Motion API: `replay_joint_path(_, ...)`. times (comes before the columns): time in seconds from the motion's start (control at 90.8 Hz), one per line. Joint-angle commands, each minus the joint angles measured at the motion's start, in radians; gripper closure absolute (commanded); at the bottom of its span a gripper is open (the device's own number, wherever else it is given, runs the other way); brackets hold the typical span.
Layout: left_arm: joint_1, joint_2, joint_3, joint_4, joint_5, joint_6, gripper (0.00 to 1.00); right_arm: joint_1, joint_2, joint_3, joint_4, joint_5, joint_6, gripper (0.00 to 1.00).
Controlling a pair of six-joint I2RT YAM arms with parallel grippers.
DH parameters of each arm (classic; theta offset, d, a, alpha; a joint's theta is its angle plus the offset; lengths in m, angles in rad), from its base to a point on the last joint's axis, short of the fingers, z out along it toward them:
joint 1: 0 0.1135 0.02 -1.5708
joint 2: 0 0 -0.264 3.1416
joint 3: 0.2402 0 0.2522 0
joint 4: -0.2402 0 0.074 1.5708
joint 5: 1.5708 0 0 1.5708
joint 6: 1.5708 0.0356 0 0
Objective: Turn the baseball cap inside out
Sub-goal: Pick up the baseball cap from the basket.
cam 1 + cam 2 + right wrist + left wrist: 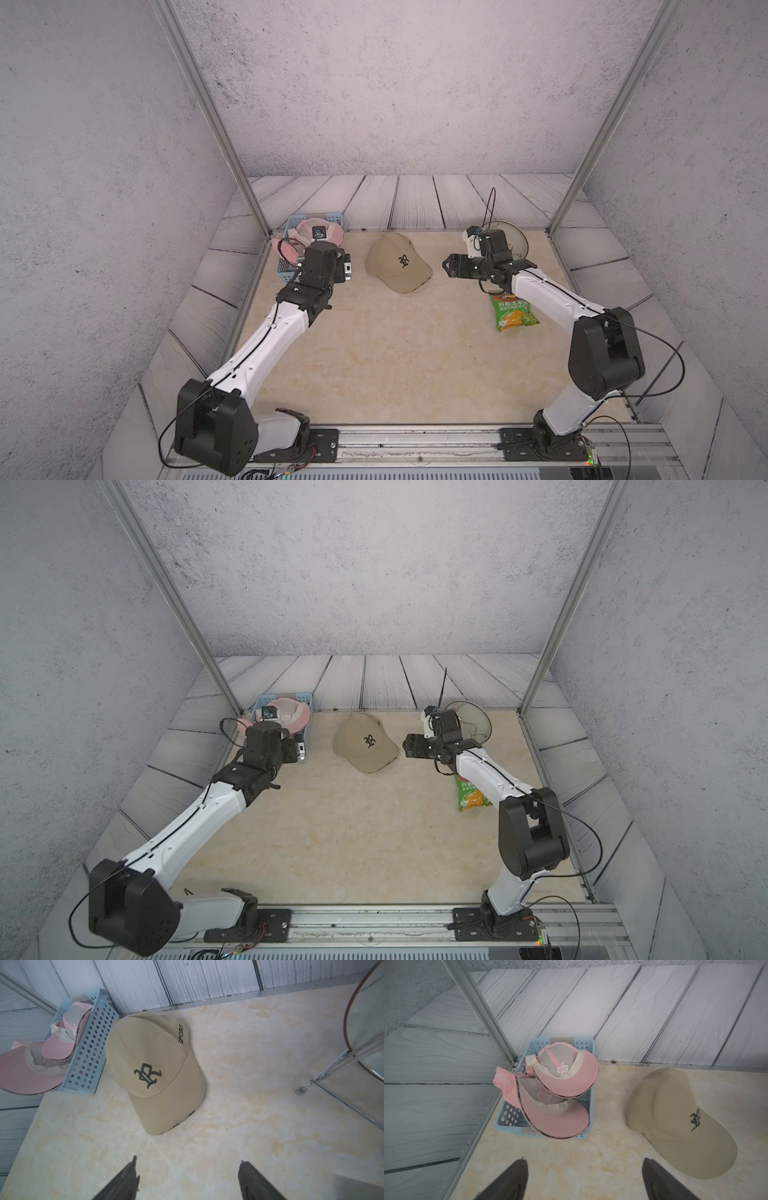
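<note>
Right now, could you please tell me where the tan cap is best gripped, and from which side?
Probably the brim of the cap, from the robot's right: it is flat and thin, juts toward the near side, and the open right gripper points at it. The domed crown sits opening down, offering no edge.

The cap is matt cloth, the basket perforated plastic, the tabletop smooth

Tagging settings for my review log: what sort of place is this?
Probably a staged robot test cell: printed grey backdrop walls, silver aluminium frame posts, white arms bolted to a metal base rail.
</note>
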Motion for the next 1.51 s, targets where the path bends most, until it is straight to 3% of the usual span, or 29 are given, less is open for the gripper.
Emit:
replay_joint_path(0.0,0.064,0.057,0.055,-0.041,0.065,-0.043,0.09,0.007,-0.109,-0.065,-0.031,0.001,-0.049,0.20)
replay_joint_path(0.451,0.277,0.240,0.137,-0.044,0.172,-0.161,0.24,0.027,-0.302,-0.179,-0.065,-0.062,-0.043,0.21)
replay_joint_path(0.605,0.303,0.315,0.179,-0.040,0.201,-0.157,0.35,0.027,-0.323,-0.191,-0.064,-0.066,-0.036,0.21)
replay_joint_path(0.771,0.321,0.390,0.230,-0.038,0.221,-0.145,0.40,0.028,-0.328,-0.188,-0.074,-0.074,-0.036,0.22)
replay_joint_path(0.859,0.331,0.425,0.271,-0.068,0.245,-0.140,0.54,0.027,-0.329,-0.190,-0.075,-0.076,-0.033,0.22)
replay_joint_path(1.013,0.343,0.441,0.295,-0.080,0.264,-0.144,0.93,0.029,-0.328,-0.191,-0.077,-0.079,-0.032,0.22)
replay_joint_path(1.079,0.344,0.429,0.307,-0.100,0.247,-0.141,1.00,0.028,-0.329,-0.191,-0.078,-0.081,-0.032,0.22)
replay_joint_path(1.277,0.344,0.375,0.345,-0.125,0.196,-0.127,1.00,0.028,-0.328,-0.188,-0.078,-0.093,-0.031,0.22)
replay_joint_path(1.497,0.343,0.333,0.452,-0.220,0.226,-0.104,1.00,0.028,-0.330,-0.186,-0.078,-0.114,-0.030,0.23)
